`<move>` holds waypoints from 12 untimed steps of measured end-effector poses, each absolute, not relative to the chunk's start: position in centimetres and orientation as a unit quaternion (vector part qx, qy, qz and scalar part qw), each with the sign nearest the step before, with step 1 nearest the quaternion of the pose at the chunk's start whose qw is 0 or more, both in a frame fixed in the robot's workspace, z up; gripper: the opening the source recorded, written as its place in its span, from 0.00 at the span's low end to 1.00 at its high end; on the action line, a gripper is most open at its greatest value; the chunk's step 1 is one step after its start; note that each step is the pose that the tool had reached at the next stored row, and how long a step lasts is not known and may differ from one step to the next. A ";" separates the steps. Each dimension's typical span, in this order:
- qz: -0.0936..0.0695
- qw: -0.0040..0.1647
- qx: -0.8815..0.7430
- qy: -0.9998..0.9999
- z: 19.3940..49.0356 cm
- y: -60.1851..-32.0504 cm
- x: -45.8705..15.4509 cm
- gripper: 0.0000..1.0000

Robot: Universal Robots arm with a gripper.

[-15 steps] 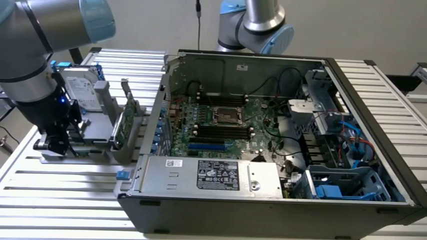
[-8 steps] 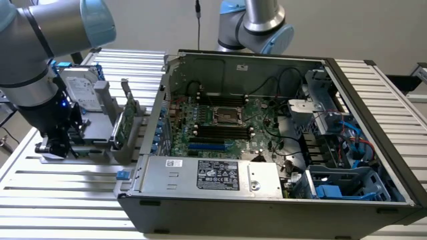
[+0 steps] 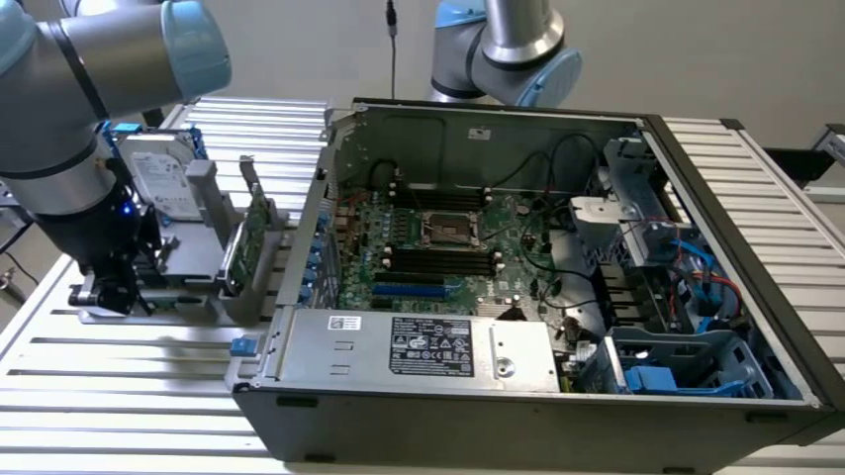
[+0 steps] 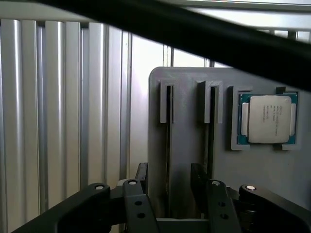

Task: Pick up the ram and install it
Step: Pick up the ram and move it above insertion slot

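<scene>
My gripper [image 4: 170,177] hangs open over a grey holder [image 4: 187,92] with two narrow upright slots. Its two black fingers [image 4: 141,175] stand on either side of one slot [image 4: 168,136]. A thin dark strip runs along that slot, seen edge-on; it may be the ram, but I cannot tell for sure. The fingers are not touching it. In the exterior view the gripper [image 3: 113,292] is low at the holder [image 3: 185,297], at the exterior view's left, beside the open computer case [image 3: 528,396]. The black memory slots [image 3: 442,259] lie on the green motherboard inside the case.
A square silver processor [image 4: 268,119] sits in a recess of the holder beside the slots. A hard drive [image 3: 165,178] and a broad green card [image 3: 259,233] stand upright on the holder. A second arm's base [image 3: 509,49] rises behind the case. The ribbed metal table [image 3: 119,396] surrounds everything.
</scene>
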State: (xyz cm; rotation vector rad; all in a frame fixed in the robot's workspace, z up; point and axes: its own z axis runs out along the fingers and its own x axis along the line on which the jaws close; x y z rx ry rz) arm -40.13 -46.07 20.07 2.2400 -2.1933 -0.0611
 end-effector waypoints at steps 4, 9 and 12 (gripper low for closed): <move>-0.022 0.001 0.714 -0.699 20.0 -46.1 -40.3 0.48; -0.024 -0.001 0.714 -0.699 19.8 -46.1 -40.5 0.48; -0.025 -0.002 0.714 -0.699 19.8 -46.1 -40.6 0.48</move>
